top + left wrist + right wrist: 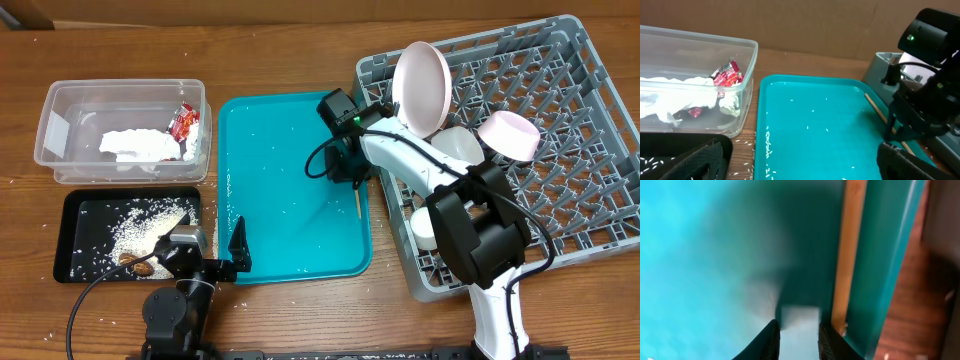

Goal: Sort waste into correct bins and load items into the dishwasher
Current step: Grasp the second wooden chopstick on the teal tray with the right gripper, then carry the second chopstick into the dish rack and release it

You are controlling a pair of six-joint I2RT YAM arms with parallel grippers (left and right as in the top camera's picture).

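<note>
One wooden chopstick [358,203] [850,255] lies along the teal tray's [280,150] right wall. My right gripper [352,185] [800,340] hovers low over that tray. Its jaws stand narrowly apart with nothing between them, and the chopstick sits just outside the right finger [832,340]. The left gripper [215,246] [800,170] stands wide open and empty at the tray's near left corner. The clear tub [60,100] holds the napkin [135,145] and red wrapper [185,122]. Rice [140,225] and brown scraps [135,263] lie in the black tray [80,255].
The grey rack [580,90] at right carries the pale pink plate [420,85], pink bowl [510,135], white bowl [460,145] and small cup [427,228]. Stray rice grains [767,142] dot the teal tray and the wood beside it.
</note>
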